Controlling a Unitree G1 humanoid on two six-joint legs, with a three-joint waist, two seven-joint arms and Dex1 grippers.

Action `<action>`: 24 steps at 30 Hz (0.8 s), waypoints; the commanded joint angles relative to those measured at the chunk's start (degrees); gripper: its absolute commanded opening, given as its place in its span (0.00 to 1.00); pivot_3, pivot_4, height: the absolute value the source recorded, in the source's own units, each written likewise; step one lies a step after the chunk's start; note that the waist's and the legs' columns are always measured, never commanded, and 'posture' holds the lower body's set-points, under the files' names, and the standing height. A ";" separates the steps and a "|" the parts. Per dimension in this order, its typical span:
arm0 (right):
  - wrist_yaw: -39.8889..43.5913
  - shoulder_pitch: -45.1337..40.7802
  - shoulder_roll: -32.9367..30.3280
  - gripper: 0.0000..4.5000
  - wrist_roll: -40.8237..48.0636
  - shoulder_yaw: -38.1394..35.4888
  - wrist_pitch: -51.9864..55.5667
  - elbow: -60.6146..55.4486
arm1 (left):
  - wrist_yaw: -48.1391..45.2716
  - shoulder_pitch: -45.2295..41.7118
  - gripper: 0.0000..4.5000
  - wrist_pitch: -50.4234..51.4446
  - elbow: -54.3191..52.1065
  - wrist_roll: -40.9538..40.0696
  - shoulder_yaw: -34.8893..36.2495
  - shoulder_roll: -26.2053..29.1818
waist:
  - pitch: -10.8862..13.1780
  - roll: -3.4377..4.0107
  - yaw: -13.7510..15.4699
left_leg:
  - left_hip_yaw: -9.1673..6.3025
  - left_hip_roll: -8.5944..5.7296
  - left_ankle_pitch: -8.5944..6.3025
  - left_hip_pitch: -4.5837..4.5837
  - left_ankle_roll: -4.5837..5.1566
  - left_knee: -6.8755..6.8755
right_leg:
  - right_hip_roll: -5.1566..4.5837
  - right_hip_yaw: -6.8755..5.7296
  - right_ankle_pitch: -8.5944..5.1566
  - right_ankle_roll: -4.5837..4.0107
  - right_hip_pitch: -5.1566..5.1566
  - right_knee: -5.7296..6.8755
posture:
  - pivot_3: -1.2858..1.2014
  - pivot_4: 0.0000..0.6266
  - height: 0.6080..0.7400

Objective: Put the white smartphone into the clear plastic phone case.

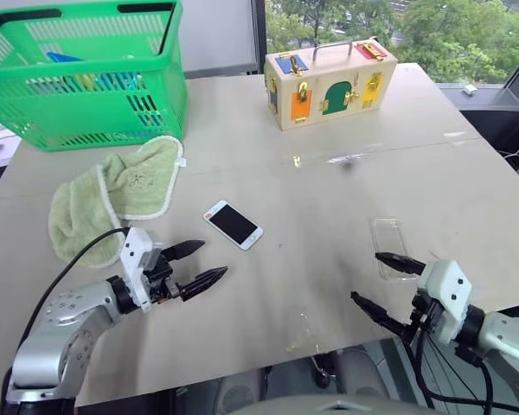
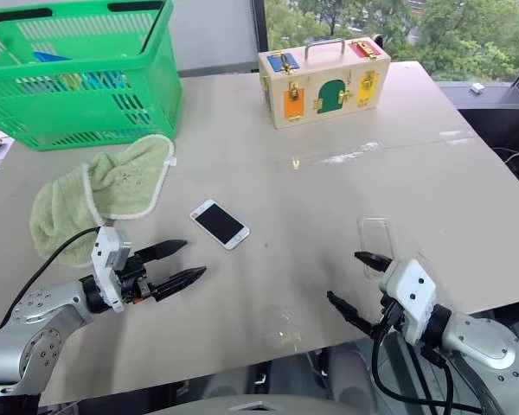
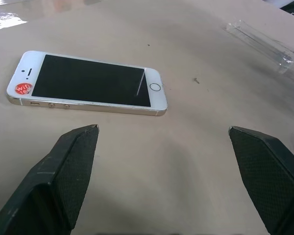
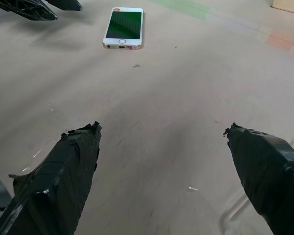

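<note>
White smartphone [image 1: 233, 224] lies screen-up mid-table [image 1: 329, 199], free to grab, so I hold my left pincer [image 1: 193, 266] spread just short of it and my right pincer [image 1: 387, 283] spread beside the clear plastic phone case [image 1: 388, 244].

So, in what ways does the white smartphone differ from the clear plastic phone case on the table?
The white smartphone is opaque, with a black screen and white edges; the clear plastic phone case is transparent, visible mostly by its glossy edges. The smartphone lies nearer the left gripper, the case beside the right gripper. Both lie flat on the table, untouched.
</note>
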 commanded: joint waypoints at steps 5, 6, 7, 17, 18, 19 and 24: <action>-0.72 -6.59 -0.53 0.99 3.40 1.43 1.70 -2.58 | -0.46 -6.55 1.00 -0.51 2.00 2.12 -2.03 2.30 | 0.00 0.00 0.08 | -0.02 -0.04 0.08 -0.01 0.14 0.02 | 0.01 0.00 0.00 0.00 0.01 -0.01 | 0.52 0.24 1.00; -0.56 -7.74 -0.81 0.99 3.76 1.98 2.22 -2.37 | -1.54 -7.67 1.00 -1.64 3.27 3.36 -2.94 3.09 | 0.00 0.00 0.09 | -0.03 -0.08 0.08 0.00 0.15 0.02 | 0.02 -0.01 0.00 0.00 0.01 0.00 | 0.52 0.24 1.00; -0.35 -9.33 -1.33 0.99 4.17 2.62 2.87 -2.49 | -3.50 -9.40 1.00 -2.60 4.96 4.01 -3.76 4.18 | 0.00 0.00 0.06 | -0.03 -0.11 0.08 0.01 0.15 0.02 | 0.03 -0.01 0.00 0.00 0.01 0.00 | 0.52 0.24 1.00; -1.57 -17.45 -4.02 0.99 8.57 3.44 8.04 -3.32 | -21.61 -35.85 1.00 -19.43 32.23 15.60 -16.33 7.96 | 0.01 0.00 0.78 | 0.22 -0.23 0.11 -0.12 0.19 0.01 | 0.07 -0.09 0.00 0.00 0.01 -0.04 | 0.52 0.24 1.00; -1.89 -17.56 -3.95 0.99 8.94 3.33 8.21 -3.45 | -23.70 -37.70 1.00 -21.43 34.83 16.53 -17.45 7.93 | 0.00 0.00 0.75 | 0.24 -0.24 0.10 -0.13 0.19 0.01 | 0.08 -0.08 0.01 0.00 0.01 -0.06 | 0.52 0.24 1.00; -2.16 -17.53 -3.85 0.99 9.15 3.37 8.31 -3.57 | -26.19 -40.15 1.00 -25.32 38.45 18.50 -19.25 7.88 | 0.00 0.00 0.63 | 0.29 -0.24 0.10 -0.13 0.20 0.01 | 0.08 -0.06 0.00 0.01 0.01 -0.07 | 0.52 0.24 1.00; -3.31 -16.86 -3.64 0.99 8.23 4.19 8.08 -4.31 | -35.39 -53.70 1.00 -37.15 55.03 25.47 -26.22 5.10 | 0.00 -0.05 0.87 | 0.29 -0.23 0.09 -0.16 0.23 0.04 | 0.13 -0.05 0.00 0.02 0.01 -0.07 | 0.52 0.24 1.00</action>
